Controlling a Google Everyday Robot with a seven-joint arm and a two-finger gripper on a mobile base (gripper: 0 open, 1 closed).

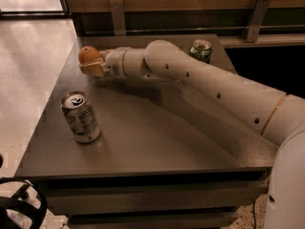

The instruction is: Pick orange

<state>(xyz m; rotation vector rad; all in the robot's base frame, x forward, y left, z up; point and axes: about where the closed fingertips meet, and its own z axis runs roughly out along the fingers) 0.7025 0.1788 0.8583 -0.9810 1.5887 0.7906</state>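
Observation:
The orange (pixel 88 55) is small and round, at the far left of the dark grey table (pixel 157 147). My gripper (pixel 90 64) reaches across the table from the right and is shut on the orange. One tan finger (pixel 94 70) shows under the fruit, and the orange sits a little above the tabletop. The white arm stretches from the lower right to the gripper.
A white and green drink can (pixel 80 117) stands upright near the table's front left. A green can (pixel 200 50) stands at the back right, behind the arm. A wooden wall with metal brackets runs behind the table. Pale floor lies to the left.

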